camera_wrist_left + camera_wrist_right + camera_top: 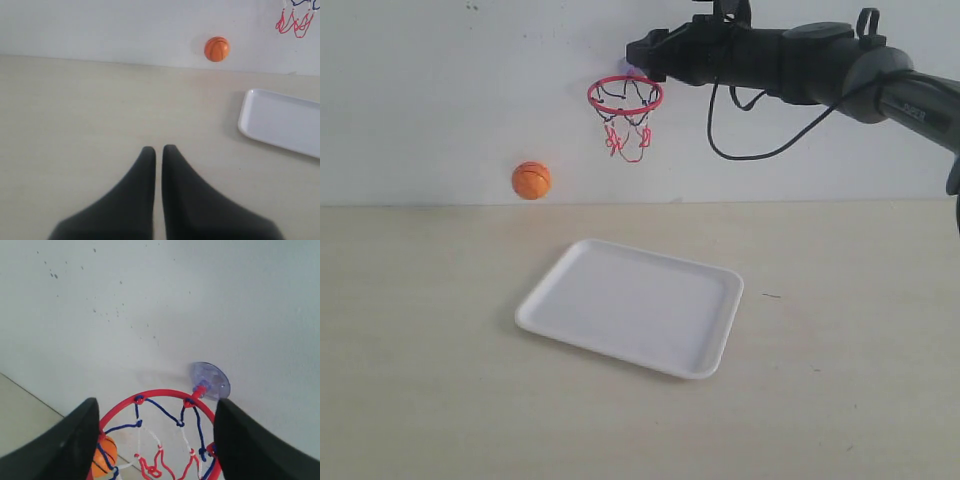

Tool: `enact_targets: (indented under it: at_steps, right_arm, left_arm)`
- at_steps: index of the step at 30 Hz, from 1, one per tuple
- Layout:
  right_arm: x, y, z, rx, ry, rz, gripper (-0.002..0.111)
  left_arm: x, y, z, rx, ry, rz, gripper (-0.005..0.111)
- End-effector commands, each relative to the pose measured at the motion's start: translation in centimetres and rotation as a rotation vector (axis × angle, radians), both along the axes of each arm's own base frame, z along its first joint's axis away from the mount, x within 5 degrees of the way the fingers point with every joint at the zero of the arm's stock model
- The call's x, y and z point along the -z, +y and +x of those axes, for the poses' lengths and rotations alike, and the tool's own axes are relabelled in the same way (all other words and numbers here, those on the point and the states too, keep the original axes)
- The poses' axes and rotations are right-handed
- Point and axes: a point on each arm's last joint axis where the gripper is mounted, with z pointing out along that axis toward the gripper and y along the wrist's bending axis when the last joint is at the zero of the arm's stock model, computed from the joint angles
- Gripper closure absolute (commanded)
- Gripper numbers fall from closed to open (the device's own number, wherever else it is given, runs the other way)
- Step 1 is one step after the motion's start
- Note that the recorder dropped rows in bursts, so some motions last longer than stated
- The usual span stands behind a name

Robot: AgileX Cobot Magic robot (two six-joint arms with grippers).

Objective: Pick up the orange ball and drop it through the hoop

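The orange ball (531,180) shows against the white wall just above the table's back edge, left of the hoop; I cannot tell whether it rests on anything. It also appears in the left wrist view (216,49) and, through the net, in the right wrist view (105,455). The hoop (625,95) hangs on the wall, red rim (160,391) held by a suction cup (210,380). My right gripper (156,405) hovers just above the rim, open and empty. My left gripper (158,150) is shut over bare table, empty, far from the ball.
A white tray (630,305) lies on the wooden table (420,400) below and in front of the hoop; its edge shows in the left wrist view (280,122). The right arm (820,60) with a hanging cable reaches in from the upper right.
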Motion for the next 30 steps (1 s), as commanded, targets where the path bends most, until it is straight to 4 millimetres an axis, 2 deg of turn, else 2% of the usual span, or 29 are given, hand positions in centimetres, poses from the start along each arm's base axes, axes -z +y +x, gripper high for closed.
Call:
enact_targets:
  at_steps: [1,2,4,10,13,19,21,25,27,30]
  right_arm:
    - [-0.3,-0.7,0.3,0.028,0.057,0.077,0.07]
    - [-0.3,-1.0,0.3,0.029,0.075,0.092,0.085]
    - [-0.1,-1.9,0.5,0.019,0.109,0.104,0.109]
    - [0.4,-5.4,-0.2,-0.201,0.215,0.062,0.109]
    - [-0.5,-7.8,-1.1,-0.303,0.272,0.082,0.109]
    - [-1.9,-12.5,-2.7,-0.373,0.414,0.056,0.109]
    - [-1.4,-14.0,-2.5,-0.32,0.466,0.027,0.109]
    - [0.3,-16.3,-3.4,-0.1,0.76,-0.073,0.109]
    - [0.9,-16.7,-4.7,-0.065,0.827,-0.137,0.109]
    - [1.4,-16.5,-7.7,-0.111,0.869,-0.166,0.109]
  left_arm:
    - [0.0,0.0,0.0,-0.004,-0.012,-0.014,0.103]
    - [0.0,0.0,0.0,-0.004,-0.012,-0.014,0.103]
    - [0.0,0.0,0.0,-0.004,-0.012,-0.014,0.103]
    - [0.0,0.0,0.0,-0.004,-0.012,-0.014,0.103]
    - [0.0,0.0,0.0,-0.004,-0.012,-0.014,0.103]
    - [0.0,0.0,0.0,-0.004,-0.012,-0.014,0.103]
    - [0.0,0.0,0.0,-0.004,-0.012,-0.014,0.103]
    - [0.0,0.0,0.0,-0.004,-0.012,-0.014,0.103]
    - [0.0,0.0,0.0,-0.004,-0.012,-0.014,0.103]
    - [0.0,0.0,0.0,-0.004,-0.012,-0.014,0.103]
